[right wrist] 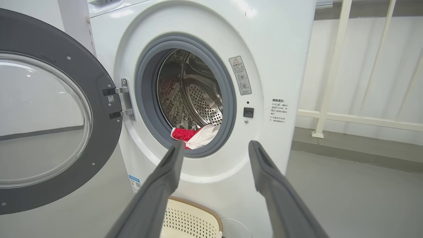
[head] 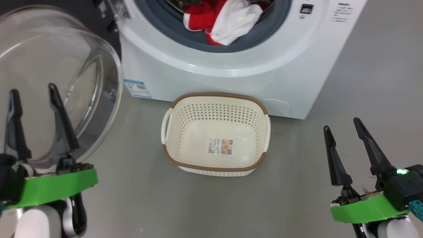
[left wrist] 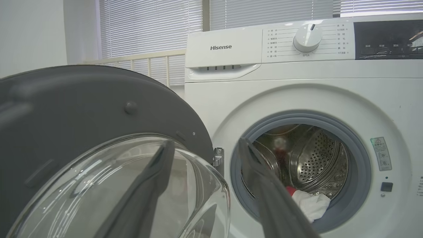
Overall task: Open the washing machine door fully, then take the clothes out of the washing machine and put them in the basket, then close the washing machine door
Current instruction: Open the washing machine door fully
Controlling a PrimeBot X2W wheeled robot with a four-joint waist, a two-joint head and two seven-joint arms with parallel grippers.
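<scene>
Clothes [head: 231, 19] in washing machine [head: 214, 82], partly beyond head view's top edge

The washing machine [head: 205, 76] stands on the floor [head: 297, 198] at the far side of the head view. The basket [head: 216, 96] sits on the floor directly before it, its far rim close against the foot of the machine's front. The door [head: 59, 82] hangs from hinges on the machine's left side and is swung out to the left, well left of the basket. The clothes [head: 224, 19] lie in the bottom of the drum [right wrist: 198, 96], at its mouth, spilling onto the seal [head: 211, 46]. A sticker [head: 138, 88] sits low on the machine's front, left of the basket. The left pincer [head: 32, 88] hangs before the door's window; the right pincer [head: 341, 123] hangs right of the basket, well apart from it. A railing [right wrist: 333, 66] stands beyond the machine's right side.
</scene>
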